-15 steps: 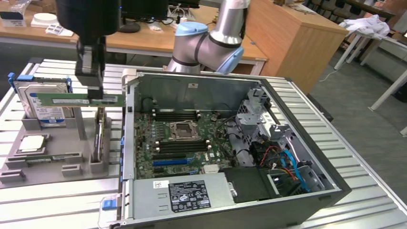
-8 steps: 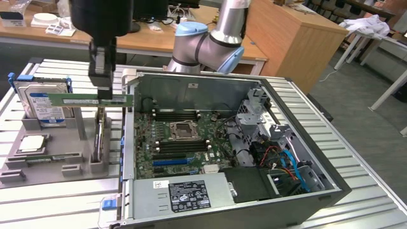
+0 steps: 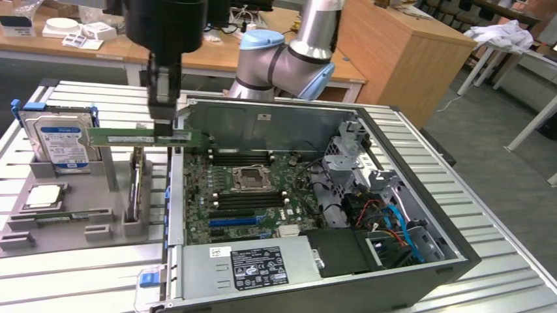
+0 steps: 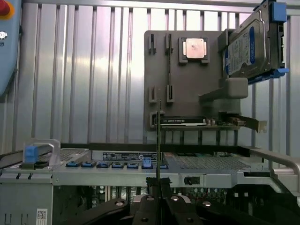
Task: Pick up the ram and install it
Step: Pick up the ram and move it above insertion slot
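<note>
We hold the long, thin green ram stick [image 3: 122, 135] raised over the edge of the open dark metal computer case [image 3: 252, 120].
Our black gripper [image 3: 165, 122] is pinched narrow on the stick's middle, and the stick lies level across the case's wall on the exterior view's left. The grey fixture tray [image 3: 61, 225] with the blue-labelled hard drive [image 3: 62, 140] sits just beside that wall. From the wrist we see the stick edge-on, rising between the fingers [image 4: 149, 202].
</note>
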Controlling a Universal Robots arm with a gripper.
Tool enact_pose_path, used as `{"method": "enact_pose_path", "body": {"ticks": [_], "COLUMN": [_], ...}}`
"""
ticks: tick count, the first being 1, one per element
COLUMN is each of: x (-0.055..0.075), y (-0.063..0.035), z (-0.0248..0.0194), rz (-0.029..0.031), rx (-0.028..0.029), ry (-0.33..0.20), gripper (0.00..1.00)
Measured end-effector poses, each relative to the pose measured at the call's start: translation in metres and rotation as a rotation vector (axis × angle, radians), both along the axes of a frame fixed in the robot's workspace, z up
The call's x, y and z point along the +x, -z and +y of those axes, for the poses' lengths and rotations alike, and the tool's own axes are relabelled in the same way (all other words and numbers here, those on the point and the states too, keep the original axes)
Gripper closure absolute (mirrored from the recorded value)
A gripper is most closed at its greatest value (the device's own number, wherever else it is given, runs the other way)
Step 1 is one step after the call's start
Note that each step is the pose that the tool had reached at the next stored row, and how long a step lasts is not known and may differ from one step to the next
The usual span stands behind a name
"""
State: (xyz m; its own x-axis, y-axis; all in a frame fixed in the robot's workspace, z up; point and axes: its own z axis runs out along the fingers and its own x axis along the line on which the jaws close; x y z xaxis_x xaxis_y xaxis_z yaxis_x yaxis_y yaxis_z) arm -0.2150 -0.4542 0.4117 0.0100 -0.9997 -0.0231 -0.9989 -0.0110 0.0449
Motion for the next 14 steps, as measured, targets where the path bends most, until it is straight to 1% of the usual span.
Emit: {"method": "enact_pose_path", "body": {"ticks": [14], "x": [0.046], "y": [0.0], "z": [0.0], "rz": [0.0], "rx": [0.0], "ry": [0.0], "gripper": [0.88]}}
